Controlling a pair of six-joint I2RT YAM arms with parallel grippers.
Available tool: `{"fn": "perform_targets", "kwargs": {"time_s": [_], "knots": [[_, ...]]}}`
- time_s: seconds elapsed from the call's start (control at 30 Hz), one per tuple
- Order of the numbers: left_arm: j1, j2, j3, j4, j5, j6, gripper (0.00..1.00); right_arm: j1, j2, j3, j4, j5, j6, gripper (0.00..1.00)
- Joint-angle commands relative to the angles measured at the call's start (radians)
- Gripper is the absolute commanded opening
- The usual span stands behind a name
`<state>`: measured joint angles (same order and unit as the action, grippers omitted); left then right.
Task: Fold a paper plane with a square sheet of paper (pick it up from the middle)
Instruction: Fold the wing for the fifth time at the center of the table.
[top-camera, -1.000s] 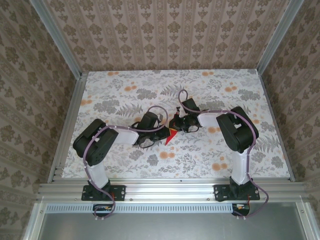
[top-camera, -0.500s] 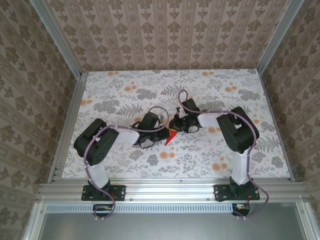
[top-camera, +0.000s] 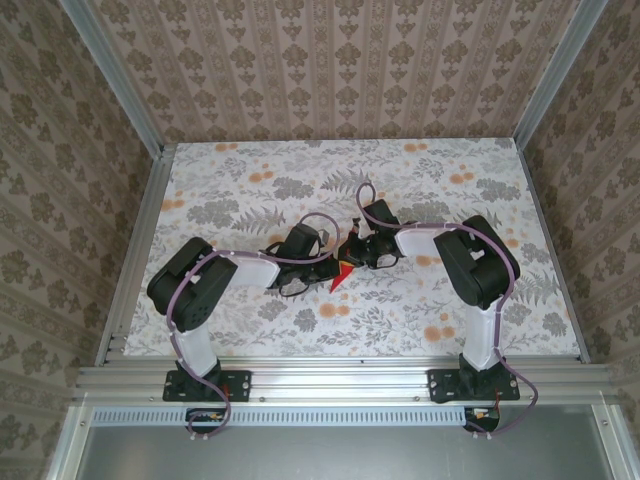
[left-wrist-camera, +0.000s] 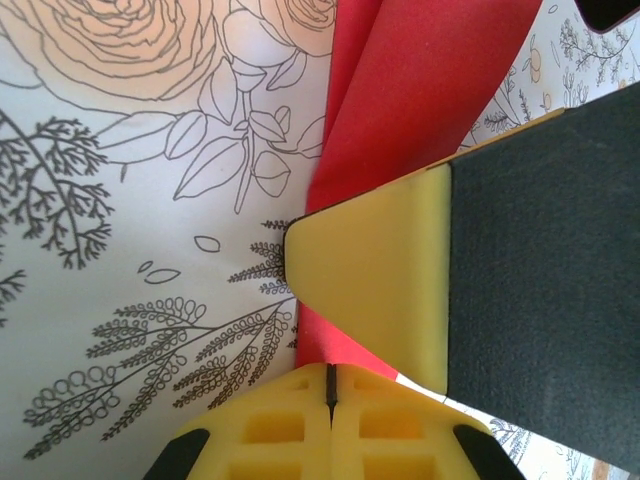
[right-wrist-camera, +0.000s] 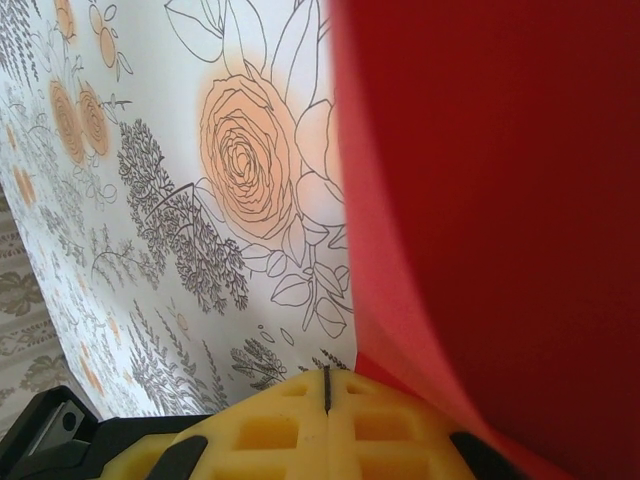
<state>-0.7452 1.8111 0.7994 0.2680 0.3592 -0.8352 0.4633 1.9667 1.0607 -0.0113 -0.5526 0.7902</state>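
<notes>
Arms reach from the near edge of the table (top-camera: 430, 315) and meet at its middle, where the paper (top-camera: 338, 275) shows as a small red wedge, tip toward 7 o'clock. Left gripper (top-camera: 322, 272) sits at its 9 o'clock, right gripper (top-camera: 353, 257) at its 1 o'clock. The left wrist view has a yellow finger (left-wrist-camera: 370, 270) across layered red paper (left-wrist-camera: 420, 80); both claws are all but shut. In the right wrist view the paper (right-wrist-camera: 500, 200) curves up close to the lens. The step looks like creasing a fold: one claw should pin the layers while the other presses along the edge, slowly, so nothing slips.
</notes>
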Motion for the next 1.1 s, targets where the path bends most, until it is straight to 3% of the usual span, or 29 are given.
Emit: {"fn": "perform_targets", "kwargs": {"time_s": [0.0, 1.07], "knots": [[-0.011, 0.026, -0.019, -0.179, -0.001, 0.048, 0.04, -0.016, 0.042, 0.032, -0.078, 0.069, -0.028, 0.03], [-0.039, 0.059, -0.014, -0.26, 0.037, 0.105, 0.03, -0.153, 0.197, 0.287, -0.087, 0.132, -0.087, 0.03]]}}
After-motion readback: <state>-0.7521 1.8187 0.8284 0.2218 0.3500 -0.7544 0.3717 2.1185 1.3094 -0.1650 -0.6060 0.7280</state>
